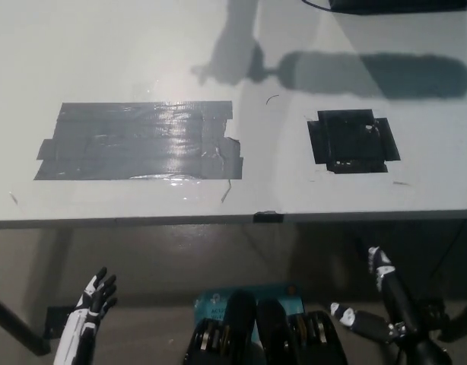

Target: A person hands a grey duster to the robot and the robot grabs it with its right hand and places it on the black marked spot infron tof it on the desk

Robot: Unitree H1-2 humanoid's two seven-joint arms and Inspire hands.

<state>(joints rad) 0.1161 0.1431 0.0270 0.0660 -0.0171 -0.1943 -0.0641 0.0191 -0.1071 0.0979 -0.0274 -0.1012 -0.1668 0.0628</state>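
No grey duster shows in the head view. Only a long rounded shadow (pixel 374 74) lies across the far part of the white desk (pixel 142 53), joined to a shadow shaped like a hand and arm (pixel 235 53). The black marked spot (pixel 352 141) is a square of black tape on the desk's right side. My black right hand (pixel 392 300) hangs below the desk's front edge at the lower right, fingers spread and holding nothing. At the lower left my white left hand (pixel 93 304) rests below the desk, fingers apart and empty.
A wide patch of shiny grey tape (pixel 138 141) covers the desk's left middle. A dark object (pixel 401 4) lies at the top right edge. The desk's front edge (pixel 233 220) runs across the picture above both hands.
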